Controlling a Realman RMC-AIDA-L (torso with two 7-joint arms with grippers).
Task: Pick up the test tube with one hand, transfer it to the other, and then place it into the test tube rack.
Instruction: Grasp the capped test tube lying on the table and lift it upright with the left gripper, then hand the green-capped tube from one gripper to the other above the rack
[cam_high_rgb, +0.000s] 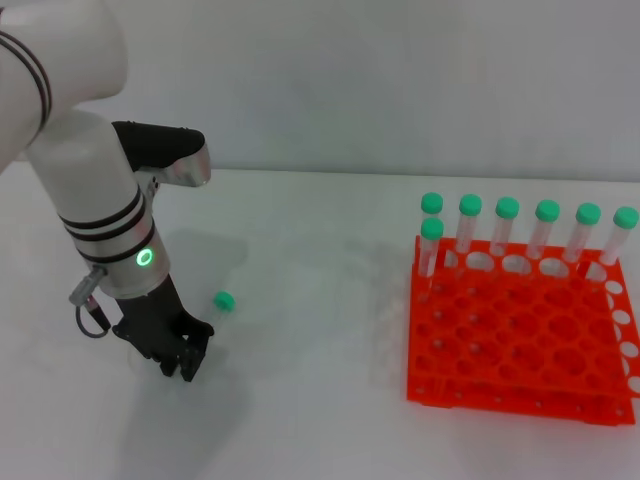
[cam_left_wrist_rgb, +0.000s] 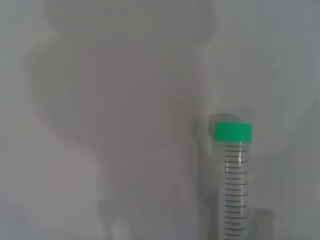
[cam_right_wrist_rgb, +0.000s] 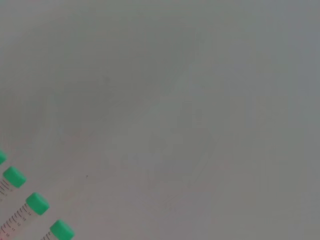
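The test tube lies on the white table, its green cap (cam_high_rgb: 224, 300) pointing away from my left gripper (cam_high_rgb: 180, 362). Its clear body runs from the cap toward the gripper and is hard to make out in the head view. The left gripper is low over the table at the tube's lower end. In the left wrist view the test tube (cam_left_wrist_rgb: 234, 185) shows with its green cap and scale marks and runs off the picture's edge. The orange-red test tube rack (cam_high_rgb: 520, 345) stands at the right. My right gripper is out of view.
Several green-capped tubes (cam_high_rgb: 508, 228) stand along the rack's back row, and one more (cam_high_rgb: 431, 245) stands at the left end of the row in front. Their caps (cam_right_wrist_rgb: 37, 202) show in a corner of the right wrist view. White table lies between the tube and the rack.
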